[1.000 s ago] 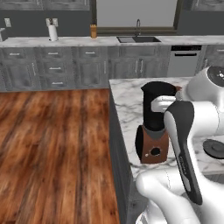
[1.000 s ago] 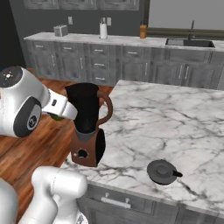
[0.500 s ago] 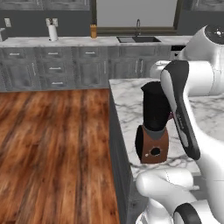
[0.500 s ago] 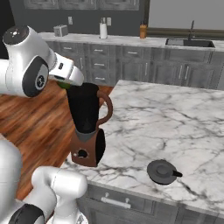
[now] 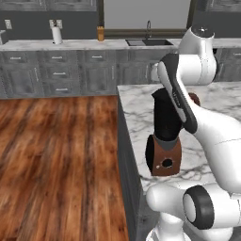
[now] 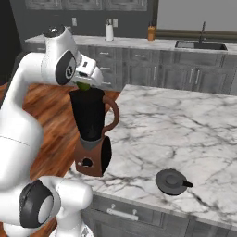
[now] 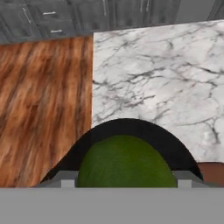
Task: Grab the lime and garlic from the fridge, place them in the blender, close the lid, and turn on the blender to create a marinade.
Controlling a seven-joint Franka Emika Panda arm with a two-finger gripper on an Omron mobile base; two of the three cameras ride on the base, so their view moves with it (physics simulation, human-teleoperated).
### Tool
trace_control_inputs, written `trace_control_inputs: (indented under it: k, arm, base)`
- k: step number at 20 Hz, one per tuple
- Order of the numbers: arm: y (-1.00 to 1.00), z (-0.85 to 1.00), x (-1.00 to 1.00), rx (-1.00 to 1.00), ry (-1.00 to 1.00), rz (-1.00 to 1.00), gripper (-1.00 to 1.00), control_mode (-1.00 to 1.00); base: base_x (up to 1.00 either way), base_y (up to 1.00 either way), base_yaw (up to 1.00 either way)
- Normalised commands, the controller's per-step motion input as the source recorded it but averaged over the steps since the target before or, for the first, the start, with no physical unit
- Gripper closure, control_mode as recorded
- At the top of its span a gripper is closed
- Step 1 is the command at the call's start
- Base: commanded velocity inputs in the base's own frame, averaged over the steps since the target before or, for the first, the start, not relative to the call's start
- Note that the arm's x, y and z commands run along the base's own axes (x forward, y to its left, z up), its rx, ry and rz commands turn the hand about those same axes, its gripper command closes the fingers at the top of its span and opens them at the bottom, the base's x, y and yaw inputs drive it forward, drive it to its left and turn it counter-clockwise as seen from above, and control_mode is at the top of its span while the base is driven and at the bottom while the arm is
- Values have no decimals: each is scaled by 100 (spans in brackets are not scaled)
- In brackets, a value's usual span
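Small round olive-green lime point(image 7: 126, 162) sits between the white arm's two-finger claw point(image 6: 84, 86), jaws part-open and clamped on it, directly over the open mouth of the tall black blender jar point(image 6: 90, 115). Jar stands on a reddish-brown base at the white-veined marble counter point(image 6: 185, 125) edge, wood floor point(image 7: 39, 96) at 9 o'clock. Round dark grey knobbed lid point(image 6: 171, 181) lies flat at 4 o'clock, well apart, bare marble between.

A paper towel roll point(image 5: 56, 35) and a wooden knife block stand near the sink point(image 5: 148, 42).
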Motion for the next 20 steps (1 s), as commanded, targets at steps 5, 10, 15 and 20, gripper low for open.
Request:
trace_control_inputs:
  k: [5,10,15,20]
  arm:
    - [0,-65,48,0,11,0,100,-100]
    - [0,-62,21,0,9,1,100,-100]
    - [-4,-55,8,2,10,2,100,-100]
    - [-2,-60,-2,3,8,4,100,-100]
  base:
    - [0,0,0]
    - [0,0,0]
    - [0,0,0]
    - [0,0,0]
